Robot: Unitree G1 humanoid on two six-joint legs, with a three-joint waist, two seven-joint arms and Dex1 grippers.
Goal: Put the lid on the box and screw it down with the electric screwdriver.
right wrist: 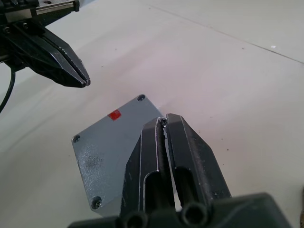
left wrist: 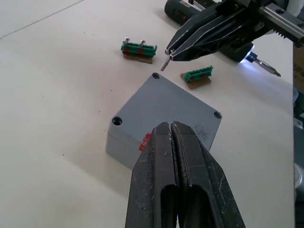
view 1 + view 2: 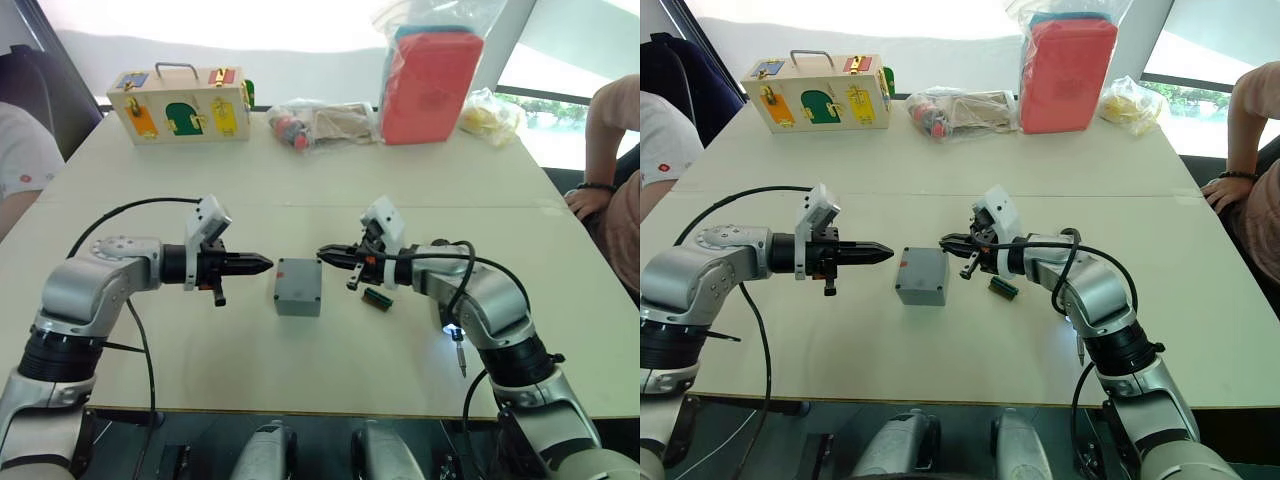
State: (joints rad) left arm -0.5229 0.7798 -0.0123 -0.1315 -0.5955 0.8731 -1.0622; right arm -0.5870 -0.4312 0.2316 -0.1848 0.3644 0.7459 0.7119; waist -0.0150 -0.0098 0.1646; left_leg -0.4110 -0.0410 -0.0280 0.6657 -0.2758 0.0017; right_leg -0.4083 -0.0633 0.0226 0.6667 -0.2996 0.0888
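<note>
Left eye view: we are recording, from the left, a person's sleeve (image 3: 20, 160) at the table edge. Behind it a wooden latch box (image 3: 180, 105) is standing at the far side of the pale table (image 3: 300, 200).

The left gripper (image 3: 262, 264) is hovering just beside the grey box (image 3: 298, 290), apart from it. The left wrist view shows its fingers pressed together and holding nothing.

The box is sitting at table centre between the two grippers. The lid (image 2: 166, 107) is lying flush on it, with the corner holes showing.

The right gripper (image 3: 328, 255) is hanging near the box's far corner, its tips pinching a small screw (image 2: 164, 63). We are judging the step in hand to be seating a screw, the lid being already placed. We cannot tell how many corners are filled.

The next move is calling for the screw to be lowered upright into the nearest corner hole (image 2: 156, 76). After that the electric screwdriver (image 2: 262, 65), lying on the table under the right arm with its tip light on, needs picking up.

- Two green connector pieces (image 2: 137, 49) (image 2: 196, 76) are lying beside the box.
- Along the far edge, a clear bag of parts (image 3: 320, 122), a red case in plastic (image 3: 430, 85) and a yellow bag (image 3: 490, 115) are resting.
- A person's arm (image 3: 610, 180) is leaning at the right side.
</note>
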